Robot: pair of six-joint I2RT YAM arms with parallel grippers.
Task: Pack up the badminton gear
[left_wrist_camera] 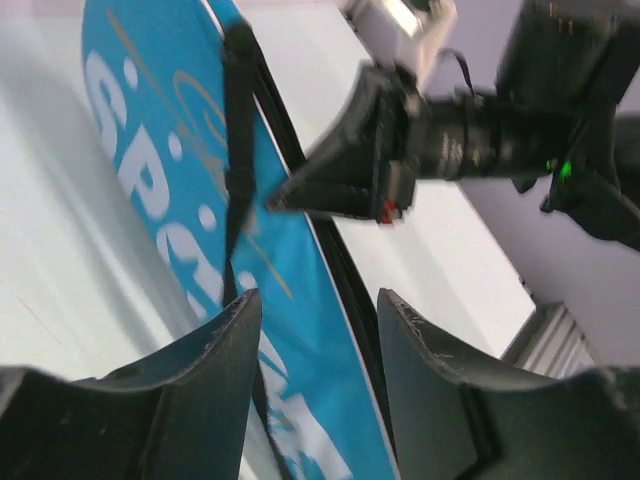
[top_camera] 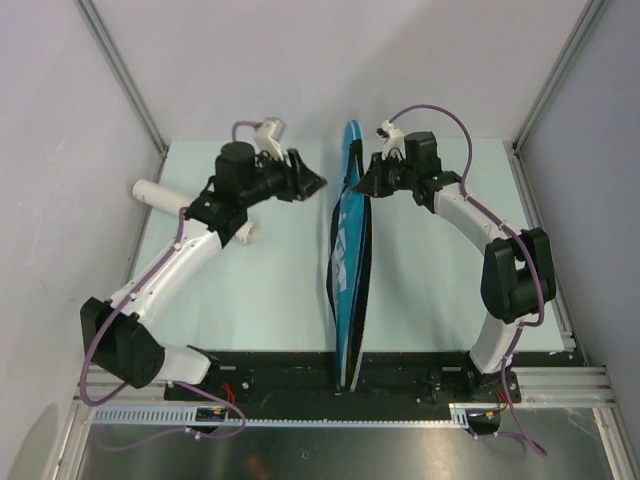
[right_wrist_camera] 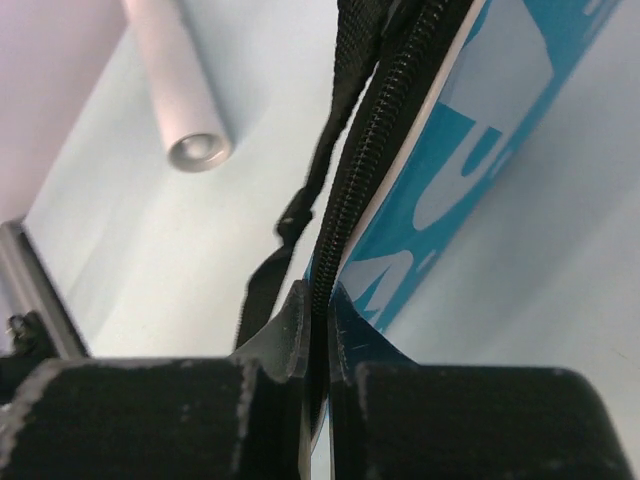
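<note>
The long blue racket bag [top_camera: 345, 250] with white "SPORT" lettering stands on its edge down the middle of the table. My right gripper [top_camera: 362, 185] is shut on the bag's black zipper edge [right_wrist_camera: 365, 170] near its far end, with the fingers [right_wrist_camera: 290, 325] pinching it from both sides. The black strap [right_wrist_camera: 275, 260] hangs beside them. My left gripper [top_camera: 318, 182] is open just left of the bag, and nothing sits between its fingers [left_wrist_camera: 215, 345]. In the left wrist view the bag [left_wrist_camera: 180, 170] lies beyond the left gripper [left_wrist_camera: 318, 298]. The white tube [top_camera: 155, 192] lies at the far left, partly under the left arm.
The light green table mat [top_camera: 440, 290] spreads on both sides of the bag. The tube's open end [right_wrist_camera: 198, 150] faces the right wrist camera. Metal frame posts [top_camera: 125, 75] and grey walls close in the table's far corners.
</note>
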